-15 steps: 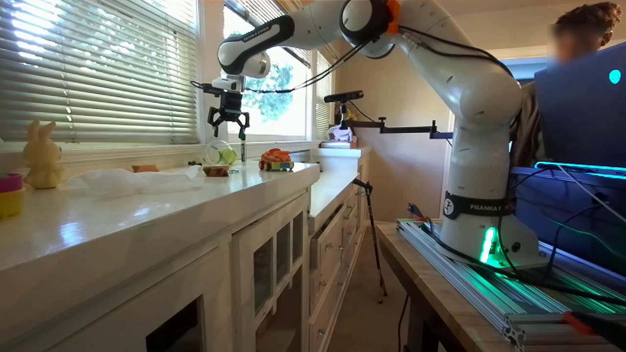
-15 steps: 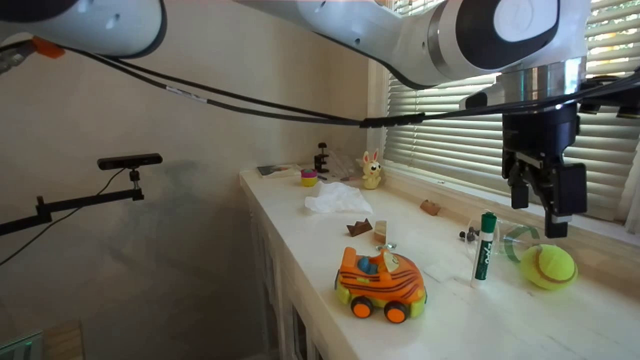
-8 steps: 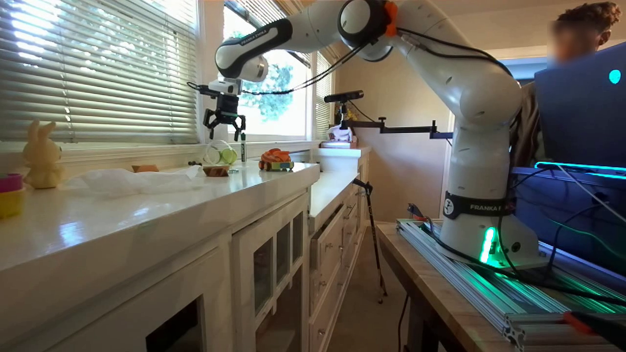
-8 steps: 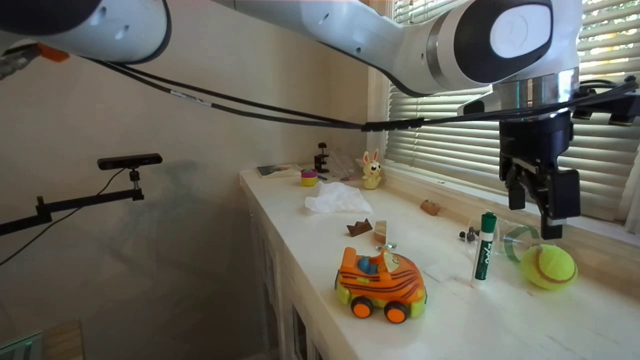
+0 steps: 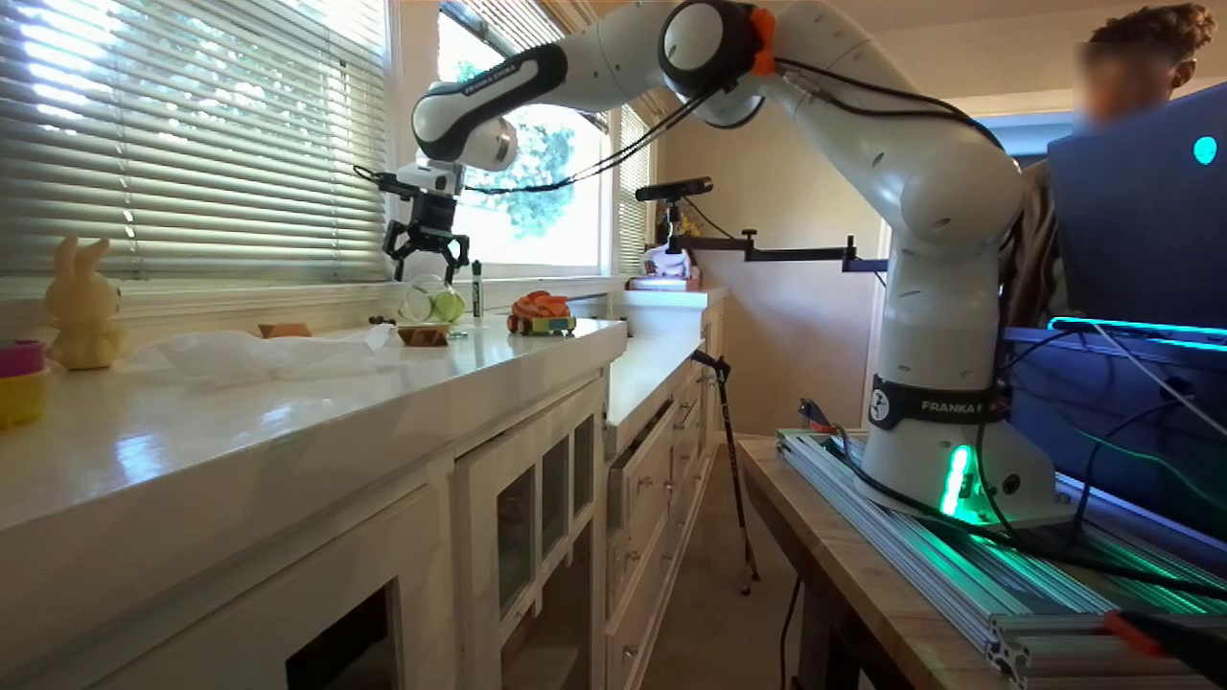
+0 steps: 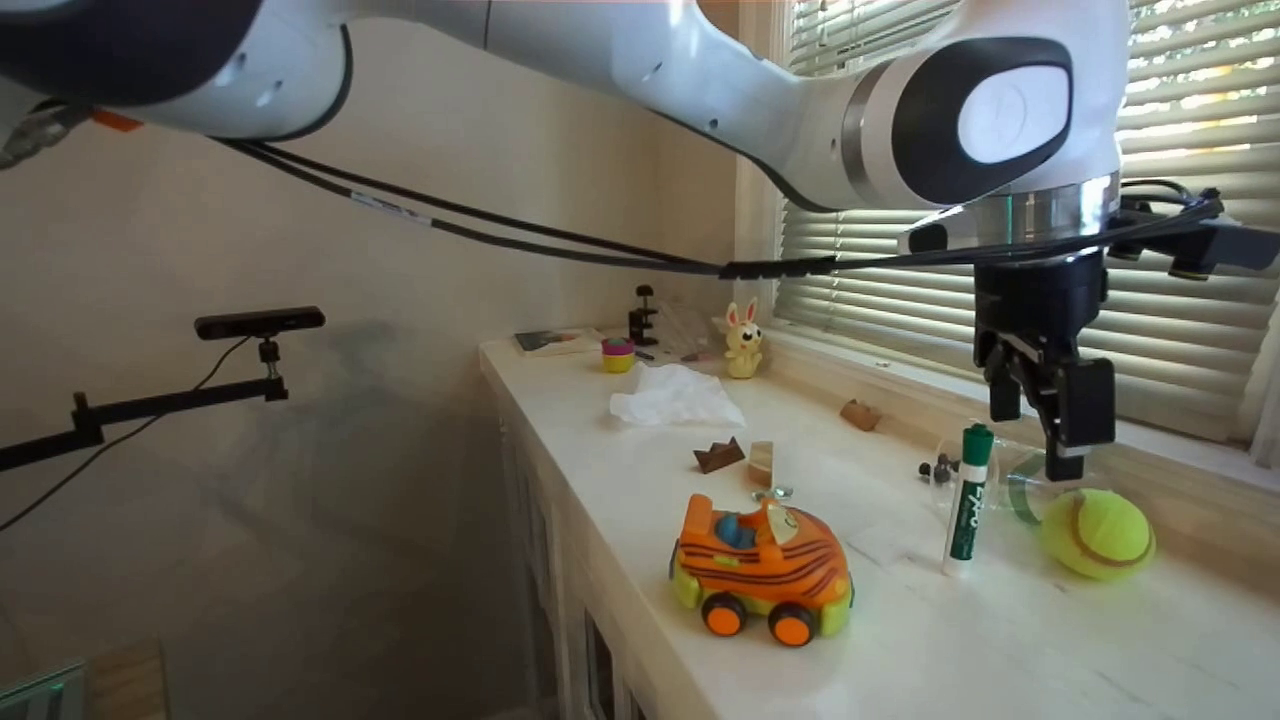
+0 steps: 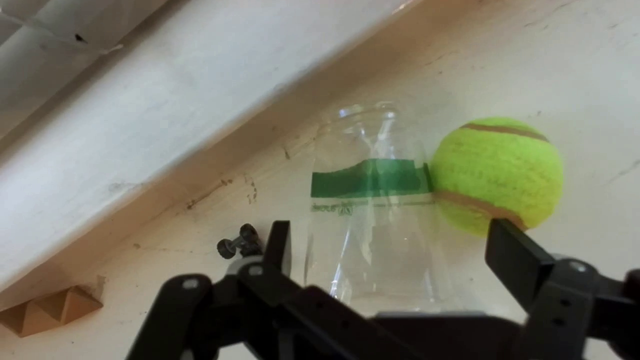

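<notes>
Spread tool hovering over one clear cup

The clear cup is lying on its side on the counter; the tool, pinching nothing, is moving lower and away from the marker, seemingly making the cup the thing within reach. Counting outward, one tennis ball is sitting just beside the cup, one marker is standing upright, one toy car is resting toward the counter's edge, and one rabbit figure is sitting well apart.
</notes>
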You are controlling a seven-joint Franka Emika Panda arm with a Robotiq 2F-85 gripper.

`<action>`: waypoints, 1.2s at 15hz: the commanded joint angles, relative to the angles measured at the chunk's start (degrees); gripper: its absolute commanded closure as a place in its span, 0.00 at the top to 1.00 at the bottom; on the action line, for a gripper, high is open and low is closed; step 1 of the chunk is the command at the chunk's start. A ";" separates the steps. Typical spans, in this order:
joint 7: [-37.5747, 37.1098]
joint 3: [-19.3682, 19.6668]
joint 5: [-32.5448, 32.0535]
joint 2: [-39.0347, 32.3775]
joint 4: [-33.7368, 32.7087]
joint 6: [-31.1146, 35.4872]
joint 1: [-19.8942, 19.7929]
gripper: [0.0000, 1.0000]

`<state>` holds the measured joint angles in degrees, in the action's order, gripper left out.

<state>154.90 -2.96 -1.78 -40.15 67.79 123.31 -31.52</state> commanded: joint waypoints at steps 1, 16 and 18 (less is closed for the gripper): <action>2.30 -1.39 1.48 -1.57 -2.55 0.08 -1.04 1.00; 2.93 -2.52 0.74 -2.68 -2.96 -1.04 -1.50 0.98; 2.93 -2.55 0.63 -2.71 -2.98 -1.17 -1.44 0.87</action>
<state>155.07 -4.58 -1.78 -41.68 67.22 123.26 -32.23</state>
